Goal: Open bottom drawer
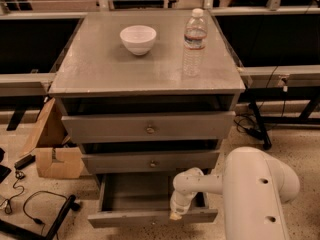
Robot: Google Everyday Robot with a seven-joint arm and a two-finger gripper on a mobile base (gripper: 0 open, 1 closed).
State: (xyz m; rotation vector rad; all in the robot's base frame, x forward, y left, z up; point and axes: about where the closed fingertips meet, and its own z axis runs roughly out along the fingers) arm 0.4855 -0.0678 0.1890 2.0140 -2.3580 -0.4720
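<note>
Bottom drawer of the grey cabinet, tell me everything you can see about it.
The bottom drawer is a shallow grey tray, metal-looking, with a slim front panel. It stands pulled well out from under the middle drawer, level and low to the floor. The part of its inside that shows looks bare. A small knob shows at the middle of the front panel. The gripper is at the front panel, right of centre, reaching down from the white arm; whether it touches the panel cannot be told.
</note>
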